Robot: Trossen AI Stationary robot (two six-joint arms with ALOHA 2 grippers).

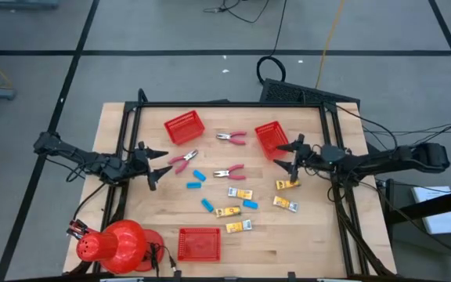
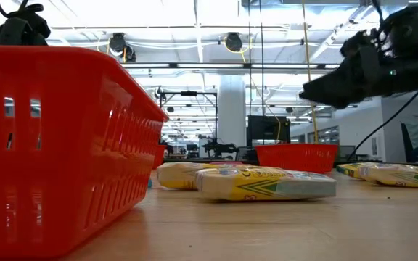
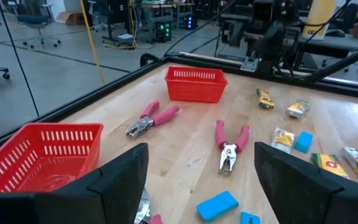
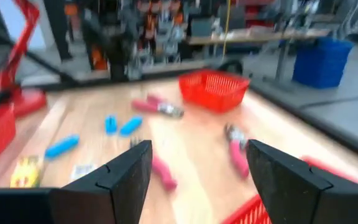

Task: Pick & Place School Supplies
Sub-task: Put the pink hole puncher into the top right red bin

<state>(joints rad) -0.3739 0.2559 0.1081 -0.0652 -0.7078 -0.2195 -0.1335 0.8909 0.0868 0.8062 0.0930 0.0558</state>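
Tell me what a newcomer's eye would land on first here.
The red dome at the table's near left corner stands out most, then three red baskets spread around the wooden table. Between them lie pliers, blue blocks and yellow packets, with both open tools, left and right, hovering at either side.

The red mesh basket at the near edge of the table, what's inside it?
From above, the red mesh basket shows only its own grid floor, no supplies. The low view sees just its side wall, so the interior is hidden there.
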